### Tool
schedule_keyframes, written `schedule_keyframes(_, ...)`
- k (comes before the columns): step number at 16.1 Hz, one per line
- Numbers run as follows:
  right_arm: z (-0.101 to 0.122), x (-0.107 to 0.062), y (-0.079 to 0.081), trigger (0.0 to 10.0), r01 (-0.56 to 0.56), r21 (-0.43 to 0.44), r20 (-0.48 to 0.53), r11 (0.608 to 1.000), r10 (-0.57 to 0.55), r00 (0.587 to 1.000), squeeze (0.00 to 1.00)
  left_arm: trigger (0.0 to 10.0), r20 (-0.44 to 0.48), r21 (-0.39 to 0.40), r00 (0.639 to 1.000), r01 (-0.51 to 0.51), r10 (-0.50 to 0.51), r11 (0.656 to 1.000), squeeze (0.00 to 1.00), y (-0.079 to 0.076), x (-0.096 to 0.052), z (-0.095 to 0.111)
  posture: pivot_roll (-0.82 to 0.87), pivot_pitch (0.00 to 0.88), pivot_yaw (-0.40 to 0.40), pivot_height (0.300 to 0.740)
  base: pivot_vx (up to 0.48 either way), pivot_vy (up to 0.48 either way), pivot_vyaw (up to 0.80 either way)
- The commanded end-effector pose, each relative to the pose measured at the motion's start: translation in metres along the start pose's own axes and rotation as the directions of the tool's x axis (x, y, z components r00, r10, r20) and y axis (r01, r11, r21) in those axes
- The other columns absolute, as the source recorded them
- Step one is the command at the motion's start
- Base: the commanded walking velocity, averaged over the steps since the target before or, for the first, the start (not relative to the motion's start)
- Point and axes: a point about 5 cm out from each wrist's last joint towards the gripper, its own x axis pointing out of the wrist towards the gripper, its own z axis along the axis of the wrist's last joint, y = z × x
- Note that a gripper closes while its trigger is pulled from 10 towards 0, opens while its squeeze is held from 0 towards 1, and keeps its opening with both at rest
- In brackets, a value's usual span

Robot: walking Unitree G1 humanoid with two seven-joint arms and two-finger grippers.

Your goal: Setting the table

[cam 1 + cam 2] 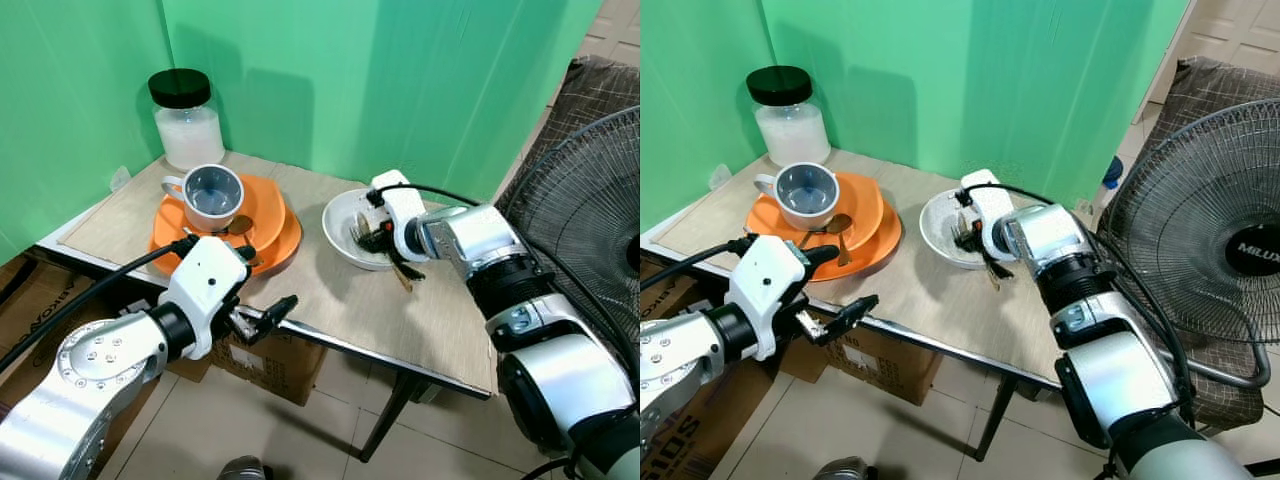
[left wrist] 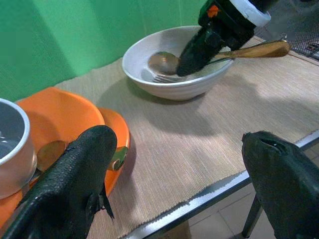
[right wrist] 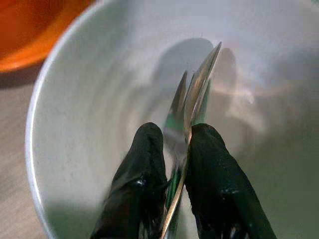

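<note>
Presumably we are lifting cutlery out of the white bowl (image 1: 355,228) so it can be laid at a place on the desk (image 1: 330,290): our right claw (image 3: 175,164) reaches down into the bowl and its two fingers are pinched almost together on the edge of a metal utensil, a spoon, though a fork (image 2: 160,61) lies close against it. Our left claw (image 2: 169,169) hangs wide open with nothing in it, just off the near edge of the desk beside the orange plates (image 1: 268,215), probably waiting its turn. The grey cup (image 1: 212,192) stands on those plates with a small spoon (image 1: 240,224) next to it, and a lidded jar (image 1: 186,118) sits in the corner. From the head we see the layout and a fan (image 1: 1210,240) at our right; the right wrist alone shows the pinch itself, while the left wrist shows a wooden handle (image 2: 259,49) jutting over the bowl's rim.
</note>
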Motion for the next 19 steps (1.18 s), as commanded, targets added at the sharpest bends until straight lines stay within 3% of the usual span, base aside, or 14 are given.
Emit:
schedule_keyframes(1, 0.018, -0.008, -0.004, 0.0, 0.001, -0.009, 0.096, 1.000, 0.000, 0.995, 0.00, 10.0, 0.005, -0.003, 1.000, 0.015, -0.015, 1.000, 0.00, 0.000, 0.001, 0.002, 0.13, 0.000, -0.045, 0.740, 0.000, 0.000, 0.00)
schedule_keyframes(3, 0.033, -0.019, -0.007, 0.0, -0.022, -0.023, 0.183, 1.000, 0.025, 0.983, 0.00, 10.0, 0.045, -0.033, 0.998, 0.037, -0.035, 0.999, 0.00, -0.002, 0.002, 0.007, 0.13, 0.000, -0.043, 0.740, 0.000, 0.000, 0.00)
schedule_keyframes(7, 0.049, -0.041, -0.022, 0.0, -0.015, 0.037, 0.328, 0.999, 0.002, 0.945, 0.00, 10.0, 0.051, -0.023, 0.999, 0.001, 0.001, 1.000, 0.00, 0.002, 0.003, 0.008, 0.14, 0.000, -0.063, 0.740, 0.000, 0.000, 0.00)
schedule_keyframes(8, 0.055, -0.059, -0.029, 3.9, -0.004, 0.045, 0.467, 0.999, -0.017, 0.884, 0.00, 10.0, 0.073, -0.034, 0.997, -0.037, 0.040, 0.999, 0.00, 0.004, 0.003, 0.010, 0.14, 0.000, -0.072, 0.740, 0.000, 0.000, 0.00)
schedule_keyframes(9, 0.055, -0.076, -0.033, 10.0, 0.040, 0.047, 0.561, 0.998, -0.060, 0.825, 0.00, 10.0, 0.094, -0.039, 0.993, -0.072, 0.076, 0.997, 0.00, 0.005, 0.004, 0.013, 0.14, 0.000, -0.078, 0.740, 0.000, 0.000, 0.00)
schedule_keyframes(10, 0.049, -0.088, -0.032, 10.0, 0.097, 0.027, 0.619, 0.995, -0.093, 0.780, 0.00, 10.0, 0.110, -0.048, 0.988, -0.105, 0.110, 0.993, 0.00, 0.004, 0.006, 0.015, 0.14, 0.000, -0.077, 0.740, 0.000, 0.000, 0.00)
schedule_keyframes(11, 0.038, -0.100, -0.025, 10.0, 0.103, 0.056, 0.654, 0.993, -0.114, 0.747, 0.00, 10.0, 0.126, -0.054, 0.979, -0.152, 0.158, 0.987, 0.00, 0.004, 0.012, 0.016, 0.11, 0.000, -0.061, 0.740, 0.000, 0.000, 0.00)
schedule_keyframes(12, 0.023, -0.116, -0.015, 10.0, 0.117, 0.131, 0.714, 0.985, -0.175, 0.678, 0.00, 10.0, 0.141, -0.086, 0.960, -0.230, 0.241, 0.969, 0.00, 0.005, 0.019, 0.016, 0.10, 0.000, -0.052, 0.740, 0.000, 0.000, 0.00)
schedule_keyframes(15, -0.011, -0.121, -0.002, 10.0, 0.270, 0.155, 0.706, 0.950, -0.298, 0.642, 0.00, 10.0, 0.118, -0.113, 0.924, -0.351, 0.363, 0.930, 0.00, 0.011, 0.026, 0.009, 0.06, 0.000, -0.030, 0.740, 0.000, 0.000, 0.00)
schedule_keyframes(16, -0.038, -0.119, 0.000, 10.0, 0.475, 0.152, 0.660, 0.867, -0.447, 0.604, 0.00, 10.0, 0.084, -0.114, 0.884, -0.450, 0.460, 0.886, 0.00, 0.013, 0.028, -0.003, 0.06, 0.000, -0.030, 0.740, 0.000, 0.000, -0.80)
schedule_keyframes(17, -0.045, -0.119, 0.001, 10.0, 0.521, 0.172, 0.660, 0.836, -0.490, 0.570, 0.00, 10.0, 0.076, -0.120, 0.864, -0.487, 0.498, 0.865, 0.00, 0.014, 0.027, -0.006, 0.06, 0.000, -0.036, 0.740, 0.000, 0.000, -0.80)
schedule_keyframes(19, -0.048, -0.120, 0.003, 10.0, 0.503, 0.222, 0.669, 0.836, -0.505, 0.545, 0.00, 10.0, 0.101, -0.155, 0.843, -0.511, 0.528, 0.846, 0.00, 0.015, 0.023, -0.005, 0.07, 0.000, -0.043, 0.740, 0.000, 0.000, -0.80)
